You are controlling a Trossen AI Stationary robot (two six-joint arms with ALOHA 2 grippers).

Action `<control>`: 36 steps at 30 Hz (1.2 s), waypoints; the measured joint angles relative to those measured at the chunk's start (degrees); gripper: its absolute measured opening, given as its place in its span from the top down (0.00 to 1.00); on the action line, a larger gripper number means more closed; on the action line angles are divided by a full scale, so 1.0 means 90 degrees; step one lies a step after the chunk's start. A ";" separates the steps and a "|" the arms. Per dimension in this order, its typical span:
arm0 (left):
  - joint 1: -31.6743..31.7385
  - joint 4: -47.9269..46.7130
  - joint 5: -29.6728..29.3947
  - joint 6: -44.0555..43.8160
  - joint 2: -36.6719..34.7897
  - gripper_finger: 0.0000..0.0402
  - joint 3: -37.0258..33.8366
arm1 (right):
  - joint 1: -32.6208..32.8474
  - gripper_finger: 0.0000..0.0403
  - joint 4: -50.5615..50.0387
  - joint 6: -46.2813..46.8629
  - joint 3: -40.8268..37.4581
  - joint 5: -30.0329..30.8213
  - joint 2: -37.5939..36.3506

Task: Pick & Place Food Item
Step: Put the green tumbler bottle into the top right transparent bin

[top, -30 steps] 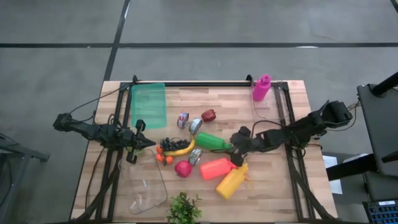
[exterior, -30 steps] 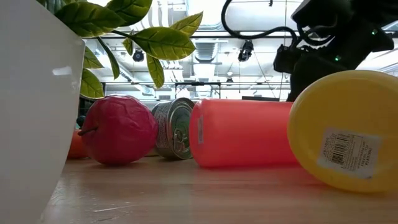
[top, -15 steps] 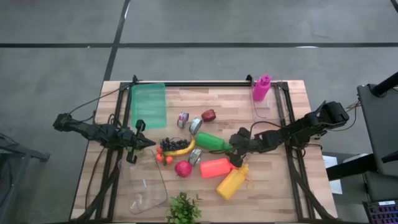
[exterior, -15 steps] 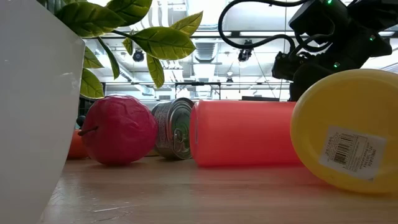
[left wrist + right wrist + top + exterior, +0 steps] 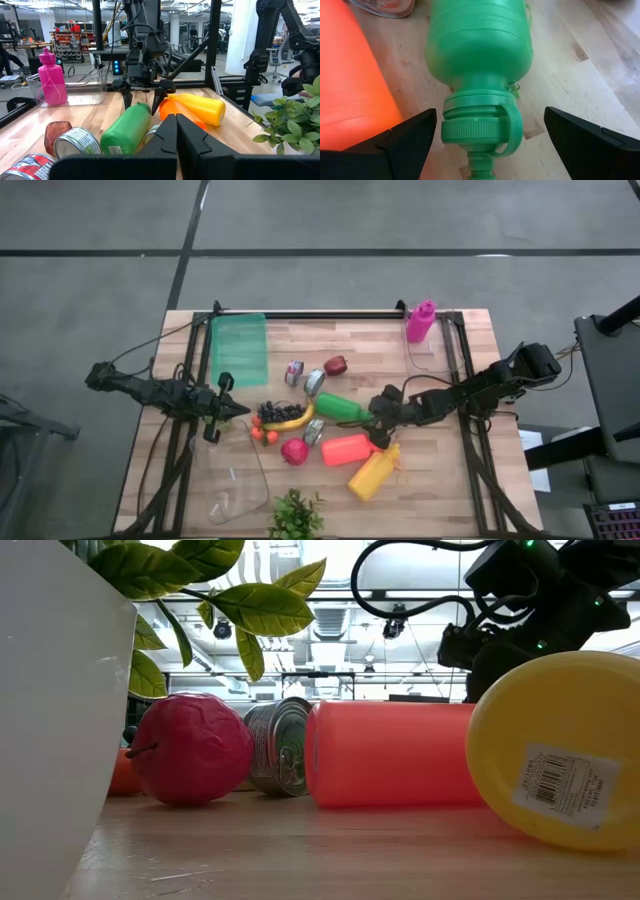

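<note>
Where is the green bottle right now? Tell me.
In the high view the green bottle lies on its side mid-table, between the banana and the open right gripper, just above the orange bottle.

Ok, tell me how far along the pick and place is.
Done: nothing looks placed yet; the green bottle lies on the table among the other items. In hand: the right gripper is open with its fingers either side of the bottle's cap end, not closed on it. The left gripper is shut, holds nothing and waits near the banana. Left: grip, lift and place.
</note>
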 joint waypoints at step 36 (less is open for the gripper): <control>0.0000 -0.0002 0.0000 0.0000 0.0002 1.00 0.0000 | -0.0145 0.47 -0.0335 -0.0069 0.0037 -0.0111 -0.0373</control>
